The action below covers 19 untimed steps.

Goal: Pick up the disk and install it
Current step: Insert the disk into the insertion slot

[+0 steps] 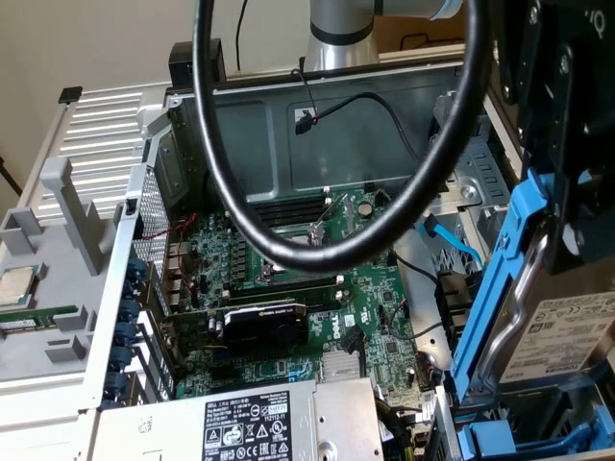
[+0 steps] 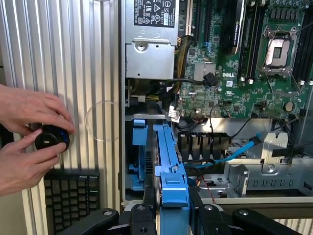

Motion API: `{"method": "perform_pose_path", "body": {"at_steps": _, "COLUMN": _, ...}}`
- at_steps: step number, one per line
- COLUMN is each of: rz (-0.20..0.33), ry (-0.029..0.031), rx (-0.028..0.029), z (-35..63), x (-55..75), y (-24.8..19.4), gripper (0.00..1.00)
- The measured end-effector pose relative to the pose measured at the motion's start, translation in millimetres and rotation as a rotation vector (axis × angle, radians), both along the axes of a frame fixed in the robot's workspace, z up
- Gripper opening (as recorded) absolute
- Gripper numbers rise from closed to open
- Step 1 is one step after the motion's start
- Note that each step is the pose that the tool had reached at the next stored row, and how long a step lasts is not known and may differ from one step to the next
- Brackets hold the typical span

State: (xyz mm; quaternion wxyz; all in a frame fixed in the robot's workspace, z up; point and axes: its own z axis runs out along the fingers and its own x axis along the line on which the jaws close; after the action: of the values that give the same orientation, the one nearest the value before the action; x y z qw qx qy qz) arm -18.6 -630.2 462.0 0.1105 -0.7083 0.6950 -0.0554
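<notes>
While the disk [image 1: 562, 336] is being clamped by its blue frame in the gripper [image 2: 172, 215], jaws partway closed on it, it's being held tilted just beside the motherboard [image 1: 288, 259]. Pickup looks done, install not yet finished.

The disk [image 1: 555, 338] is silver with a white printed label in a bright blue frame, the end effector [image 2: 172, 215] black, the circuit board [image 1: 380, 331] green, the looping cable [image 1: 203, 77] glossy black, the thin cable [image 2: 239, 149] light blue, the ribbed panel [image 2: 63, 58] pale grey, the keyboard [image 2: 73, 196] black.
</notes>
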Motion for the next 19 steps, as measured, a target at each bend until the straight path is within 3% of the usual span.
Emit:
{"method": "perform_pose_path", "body": {"at_steps": 3, "rz": 0.000, "ry": -0.0172, "rx": -0.0001, "z": 0.0, "x": -3.3, "y": 0.0, "gripper": 0.36}}
{"method": "perform_pose_path", "body": {"at_steps": 5, "rz": 0.000, "ry": -0.0223, "rx": -0.0002, "z": 0.0, "x": -6.0, "y": 0.0, "gripper": 0.36}}
{"method": "perform_pose_path", "body": {"at_steps": 14, "rz": 0.000, "ry": -0.0367, "rx": -0.0001, "z": -1.6, "x": -11.5, "y": -0.2, "gripper": 0.36}}
{"method": "perform_pose_path", "body": {"at_steps": 19, "rz": 0.000, "ry": -0.0407, "rx": 0.0000, "z": -3.0, "x": -13.0, "y": -0.2, "gripper": 0.36}}
